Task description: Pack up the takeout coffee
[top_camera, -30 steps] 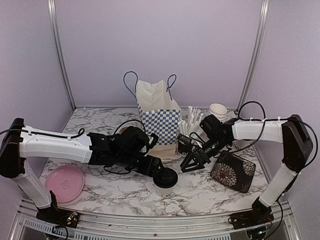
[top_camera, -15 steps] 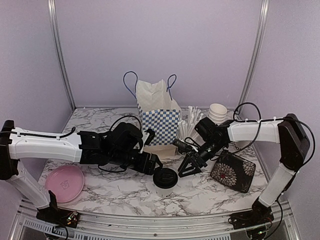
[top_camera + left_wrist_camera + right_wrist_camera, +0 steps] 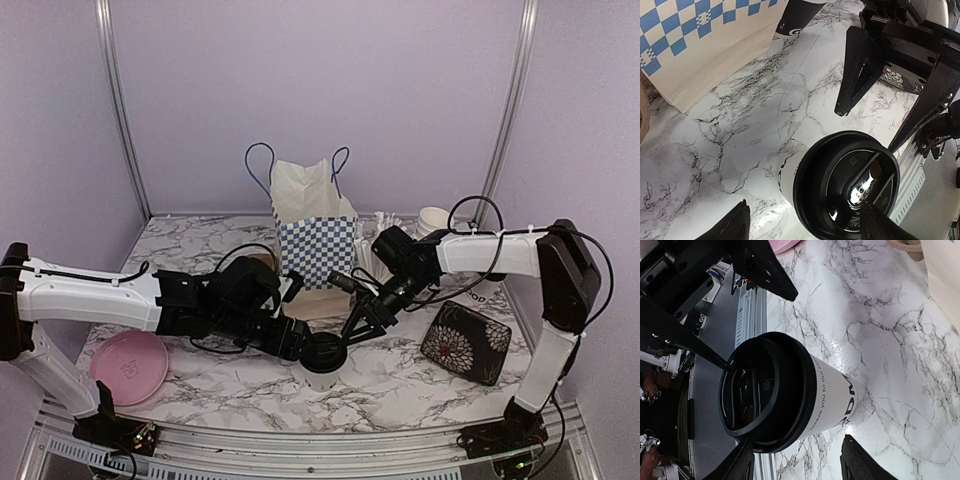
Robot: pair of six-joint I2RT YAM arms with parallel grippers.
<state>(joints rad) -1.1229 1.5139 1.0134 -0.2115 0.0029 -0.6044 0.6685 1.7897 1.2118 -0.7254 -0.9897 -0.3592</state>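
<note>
Standing upright, the cup [image 3: 830, 400] bears print (mostly illegible).

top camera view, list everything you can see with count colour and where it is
coffee cup: one, white with black lid, front centre, between both claws
paper bag: one, blue-white checked, back centre
straws: a bunch, white, right of the bag
paper cups: one stack, white, back right
pouch: one, black with floral print, front right
plate: one, pink, front left
table: one, white marble
left claw: one, black, open, left of the cup
right claw: one, black, open, right of the cup
</note>
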